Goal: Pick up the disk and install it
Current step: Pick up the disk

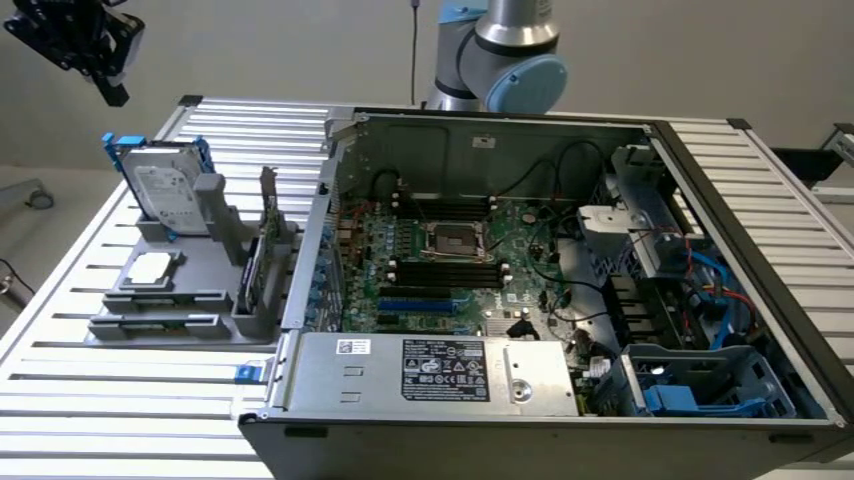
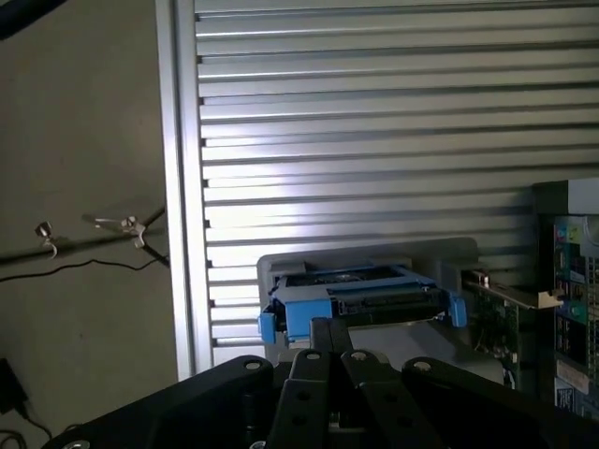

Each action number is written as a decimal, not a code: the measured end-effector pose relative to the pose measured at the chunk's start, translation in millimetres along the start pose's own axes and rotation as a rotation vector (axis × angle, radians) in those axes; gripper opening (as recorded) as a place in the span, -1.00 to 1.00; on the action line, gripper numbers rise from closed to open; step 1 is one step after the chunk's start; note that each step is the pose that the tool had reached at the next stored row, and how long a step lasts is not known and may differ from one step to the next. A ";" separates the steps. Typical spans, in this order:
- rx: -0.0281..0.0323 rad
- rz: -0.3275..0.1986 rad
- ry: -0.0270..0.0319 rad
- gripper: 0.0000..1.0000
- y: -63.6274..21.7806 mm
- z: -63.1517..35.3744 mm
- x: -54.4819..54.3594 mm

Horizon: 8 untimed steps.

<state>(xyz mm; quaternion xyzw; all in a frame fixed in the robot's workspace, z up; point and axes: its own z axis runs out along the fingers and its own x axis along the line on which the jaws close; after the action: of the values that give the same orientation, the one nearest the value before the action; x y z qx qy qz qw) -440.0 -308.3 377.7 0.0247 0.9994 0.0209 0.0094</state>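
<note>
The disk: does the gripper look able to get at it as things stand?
Probably yes. The gripper hangs above the disk, which stands upright in the grey holder with its top edge bare; nothing shows between them.

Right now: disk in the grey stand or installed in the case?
In the grey stand. The disk sits on edge in it at the exterior view's left, outside the open case; the gripper is above it, apart.

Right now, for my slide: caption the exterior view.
Blue-framed silver metal disk in grey holder beside open computer case.
</note>
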 end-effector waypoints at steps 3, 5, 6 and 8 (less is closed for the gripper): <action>-0.0008 -0.051 0.0021 -0.79 0.0 2.4 0.0; -0.0014 -0.087 0.0037 -0.79 -0.1 4.0 0.1; -0.0017 -0.105 0.0045 -0.79 -0.1 4.8 0.1; -0.0023 -0.142 0.0061 -0.79 -0.2 6.4 0.1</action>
<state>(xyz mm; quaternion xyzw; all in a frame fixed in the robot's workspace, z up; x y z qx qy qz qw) -440.0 -308.2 371.3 -0.0462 0.9987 0.0214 0.0078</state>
